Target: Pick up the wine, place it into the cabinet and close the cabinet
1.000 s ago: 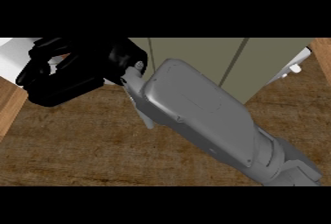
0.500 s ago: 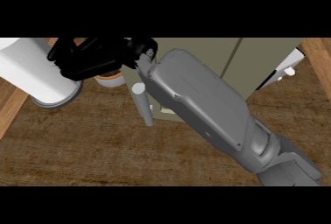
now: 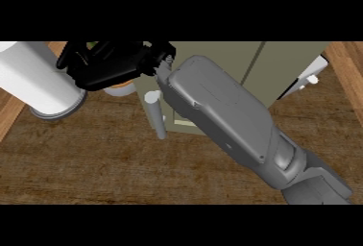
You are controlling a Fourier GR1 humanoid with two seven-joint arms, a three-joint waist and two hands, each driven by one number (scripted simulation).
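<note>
right hand (image 3: pixel 113 65) is partly open, with no wine to be seen in it, top left, just beside the white cylinder (image 3: pixel 35 81). the tan-orange round edge beyond the hand is the rim of a plant pot.

Smooth grey forearm (image 3: pixel 220 115), black hand (image 3: pixel 110 67)
</note>
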